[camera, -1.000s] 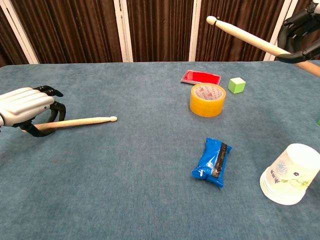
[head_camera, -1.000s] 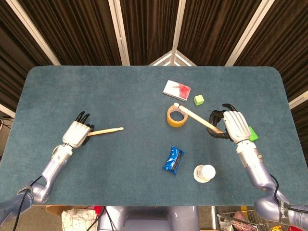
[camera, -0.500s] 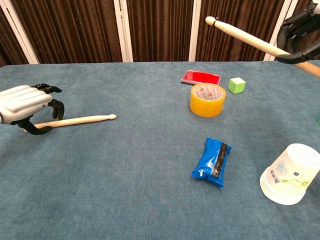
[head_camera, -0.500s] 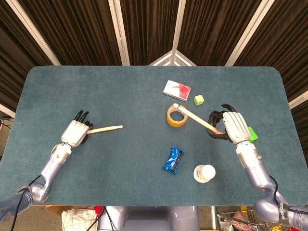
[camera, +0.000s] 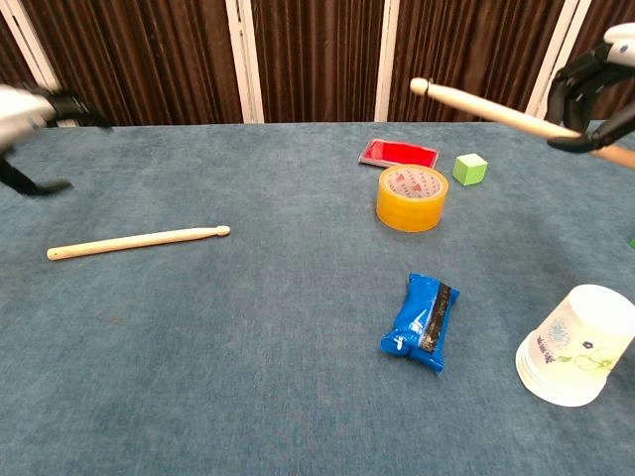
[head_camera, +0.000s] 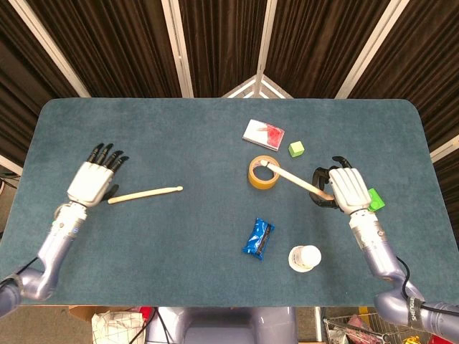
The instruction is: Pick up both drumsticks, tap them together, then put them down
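Blue felt tabletop (head_camera: 193,136) carries one pale wooden drumstick (head_camera: 145,193) lying flat, just beside the left hand (head_camera: 92,178), whose fingers are spread and hold nothing. Raised over the yellow tape roll (head_camera: 262,173), the second wooden drumstick (head_camera: 295,178) is gripped by the right hand (head_camera: 349,188).

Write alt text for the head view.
The right hand holds a drumstick above a tape roll; the open left hand is beside the other drumstick, which lies on the blue table.

Matt wood drumsticks (camera: 139,240); fuzzy cloth table (camera: 248,337); glossy wrapper (camera: 421,321).
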Robot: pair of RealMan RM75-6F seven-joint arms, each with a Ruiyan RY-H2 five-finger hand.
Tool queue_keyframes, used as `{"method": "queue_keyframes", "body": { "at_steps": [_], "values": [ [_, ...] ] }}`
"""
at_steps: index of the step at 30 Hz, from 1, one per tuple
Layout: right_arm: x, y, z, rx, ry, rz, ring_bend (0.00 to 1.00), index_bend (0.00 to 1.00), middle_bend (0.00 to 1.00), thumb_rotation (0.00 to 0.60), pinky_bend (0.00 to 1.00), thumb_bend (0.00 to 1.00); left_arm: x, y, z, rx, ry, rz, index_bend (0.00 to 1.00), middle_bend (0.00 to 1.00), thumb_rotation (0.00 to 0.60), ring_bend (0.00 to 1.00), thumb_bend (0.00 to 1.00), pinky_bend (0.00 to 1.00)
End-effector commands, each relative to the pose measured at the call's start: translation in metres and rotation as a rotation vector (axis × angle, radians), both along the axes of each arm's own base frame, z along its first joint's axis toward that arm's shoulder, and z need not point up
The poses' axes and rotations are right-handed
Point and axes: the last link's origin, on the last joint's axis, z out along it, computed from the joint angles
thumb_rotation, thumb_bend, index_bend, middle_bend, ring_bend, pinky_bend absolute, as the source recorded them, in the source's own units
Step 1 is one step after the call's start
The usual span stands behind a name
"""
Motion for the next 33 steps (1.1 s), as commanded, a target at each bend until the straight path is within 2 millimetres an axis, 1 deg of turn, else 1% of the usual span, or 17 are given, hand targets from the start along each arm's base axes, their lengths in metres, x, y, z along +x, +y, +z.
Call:
{"method": "queue_keyframes", "body": {
  "at_steps": [1, 2, 3, 5, 12, 15, 17, 25, 33],
  "values": [
    [-0.005, 0.001, -0.015, 0.001, 0.095, 0.035, 0.51, 0.75, 0.65, 0.600, 0.15, 0.46, 0.003, -0.007, 0.038, 0.068, -0.059, -0.017, 0.18, 0.12, 0.600, 0.00, 0.46, 0.00],
    [-0.008, 0.002, -0.020, 0.007, 0.121, 0.044, 0.51, 0.75, 0.66, 0.600, 0.15, 0.46, 0.003, -0.010, 0.047, 0.083, -0.068, -0.024, 0.17, 0.12, 0.600, 0.00, 0.46, 0.00],
    [-0.014, 0.005, -0.031, 0.027, 0.160, 0.053, 0.51, 0.75, 0.66, 0.600, 0.15, 0.46, 0.002, -0.015, 0.064, 0.110, -0.081, -0.039, 0.17, 0.12, 0.600, 0.00, 0.46, 0.00],
    [-0.020, 0.008, -0.041, 0.033, 0.174, 0.057, 0.51, 0.75, 0.66, 0.600, 0.15, 0.46, 0.001, -0.021, 0.076, 0.113, -0.096, -0.041, 0.17, 0.13, 0.600, 0.00, 0.46, 0.00],
    [-0.036, 0.005, -0.052, 0.043, 0.206, 0.041, 0.51, 0.75, 0.66, 0.600, 0.15, 0.46, -0.001, -0.029, 0.097, 0.137, -0.118, -0.047, 0.17, 0.13, 0.600, 0.00, 0.46, 0.00],
    [-0.045, 0.004, -0.054, 0.046, 0.209, 0.023, 0.51, 0.75, 0.66, 0.600, 0.15, 0.46, -0.004, -0.032, 0.103, 0.140, -0.120, -0.044, 0.17, 0.13, 0.600, 0.00, 0.46, 0.00],
    [-0.054, 0.003, -0.056, 0.051, 0.219, 0.008, 0.51, 0.75, 0.66, 0.600, 0.15, 0.46, -0.009, -0.035, 0.107, 0.148, -0.124, -0.033, 0.17, 0.13, 0.600, 0.00, 0.46, 0.00],
    [-0.077, 0.006, -0.063, 0.066, 0.243, -0.015, 0.51, 0.75, 0.66, 0.600, 0.15, 0.46, -0.016, -0.038, 0.111, 0.155, -0.128, -0.024, 0.17, 0.13, 0.600, 0.00, 0.46, 0.00],
    [-0.092, 0.005, -0.067, 0.077, 0.248, -0.027, 0.51, 0.75, 0.66, 0.600, 0.15, 0.46, -0.018, -0.040, 0.116, 0.164, -0.121, -0.023, 0.17, 0.13, 0.600, 0.00, 0.46, 0.00]
  ]
}}
